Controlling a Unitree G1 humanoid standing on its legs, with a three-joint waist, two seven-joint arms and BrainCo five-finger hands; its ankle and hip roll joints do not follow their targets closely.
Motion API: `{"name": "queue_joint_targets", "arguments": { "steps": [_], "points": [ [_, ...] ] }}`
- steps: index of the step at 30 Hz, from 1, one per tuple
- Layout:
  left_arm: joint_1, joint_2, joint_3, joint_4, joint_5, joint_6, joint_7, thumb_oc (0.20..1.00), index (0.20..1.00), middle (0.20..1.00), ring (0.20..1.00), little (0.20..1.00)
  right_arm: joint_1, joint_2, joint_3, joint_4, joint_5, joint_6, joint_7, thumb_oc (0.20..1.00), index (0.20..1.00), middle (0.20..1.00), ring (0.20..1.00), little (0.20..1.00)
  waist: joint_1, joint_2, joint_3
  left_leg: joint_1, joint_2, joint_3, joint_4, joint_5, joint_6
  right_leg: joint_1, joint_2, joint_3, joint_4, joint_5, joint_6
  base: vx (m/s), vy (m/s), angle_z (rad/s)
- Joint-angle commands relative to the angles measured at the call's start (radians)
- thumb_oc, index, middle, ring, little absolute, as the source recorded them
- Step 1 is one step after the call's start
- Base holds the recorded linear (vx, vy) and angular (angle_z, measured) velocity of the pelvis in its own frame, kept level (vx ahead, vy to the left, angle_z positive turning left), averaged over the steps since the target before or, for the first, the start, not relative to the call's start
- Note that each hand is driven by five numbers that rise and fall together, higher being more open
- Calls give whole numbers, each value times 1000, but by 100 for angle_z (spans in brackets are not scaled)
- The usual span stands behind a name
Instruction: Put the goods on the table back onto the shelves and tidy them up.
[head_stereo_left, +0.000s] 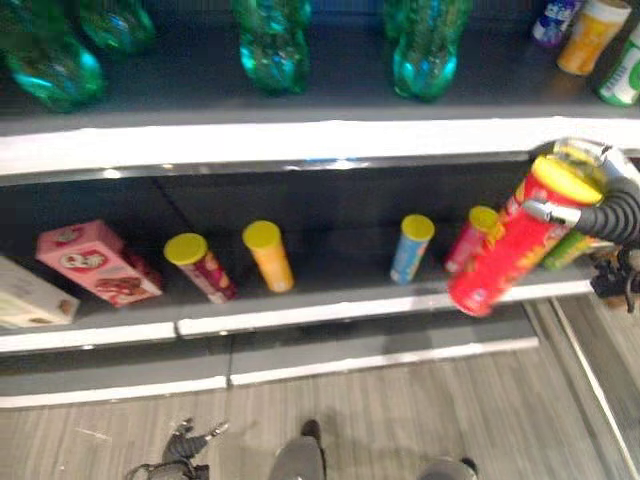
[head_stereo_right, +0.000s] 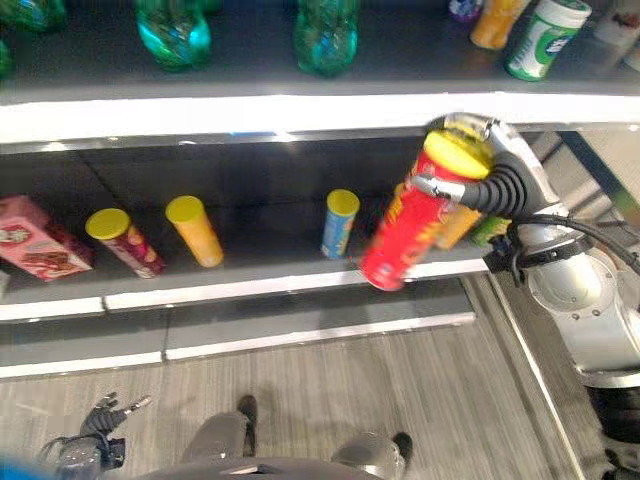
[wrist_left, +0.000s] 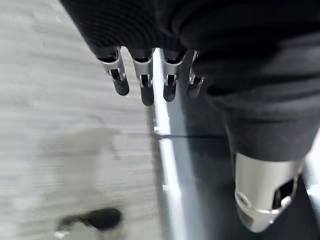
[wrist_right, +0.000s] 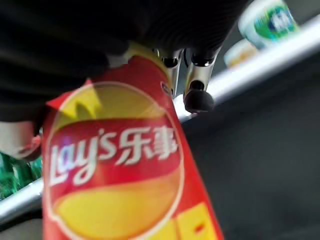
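Green bottles cut off above

Two head cameras are looking down at the shelves and floor, sharing nearly the same scene. The left wrist camera is facing the floor past its own fingers. The right wrist camera is sitting very close against a red can.

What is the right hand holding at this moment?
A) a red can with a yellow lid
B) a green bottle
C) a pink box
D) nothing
A: the right hand is curled round the red can near its yellow lid, holding it tilted in front of the lower shelf.
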Motion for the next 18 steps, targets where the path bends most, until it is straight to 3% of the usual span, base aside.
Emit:
{"name": "queue_joint_targets", "arguments": {
  "steps": [1, 3, 6, 10, 15, 18],
  "points": [
    [16, 25, 8, 10, 33, -10, -13, 1000, 1000, 1000, 1000, 1000, -167, -85, 17, -46, 47, -47, -21, 200, 200, 200, 200, 200, 7, 18, -48, 127, 54, -71, -210, 33, -82, -48, 182, -64, 16, -239, -60, 7, 177, -16],
    [0, 12, -3, 12, 30, -10, -12, 1000, 1000, 1000, 1000, 1000, -187, -90, 34, -45, 60, -54, -22, 200, 200, 200, 200, 200, 1, 9, -43, 134, 39, -70, -213, 38, -77, -51, 236, -66, -2, -255, -69, 24, 142, -33],
    [-9, 3, -8, 5, 24, -11, -10, 1000, 1000, 1000, 1000, 1000, -211, -97, 58, -43, 67, -58, -20, 200, 200, 200, 200, 200, -3, 4, -34, 136, 33, -68, -211, 36, -77, -55, 269, -53, -10, -256, -73, 10, 20, 7],
    [-16, -13, -32, -18, 17, -15, -22, 1000, 1000, 1000, 1000, 1000, -285, -116, 141, -44, 86, -67, -2, 200, 200, 200, 200, 200, -3, -30, -31, 140, 14, -58, -200, 19, -75, -23, 335, -37, -146, -230, -83, 47, -62, -9],
    [-28, -29, -35, 4, 31, -18, -17, 1000, 1000, 1000, 1000, 1000, -308, -127, 186, -70, 116, -82, 29, 200, 200, 200, 200, 200, -2, -52, -49, 150, 16, -57, -179, -6, -86, 21, 359, 9, -224, -188, -79, 89, -83, 0],
    [-19, -39, -46, -10, 39, -13, -23, 1000, 1000, 1000, 1000, 1000, -323, -147, 247, -99, 136, -81, 68, 200, 200, 200, 200, 200, -3, -56, -71, 178, 43, -57, -179, -20, -97, 48, 383, 3, -240, -206, -88, 133, -144, 2]
  ]
}}
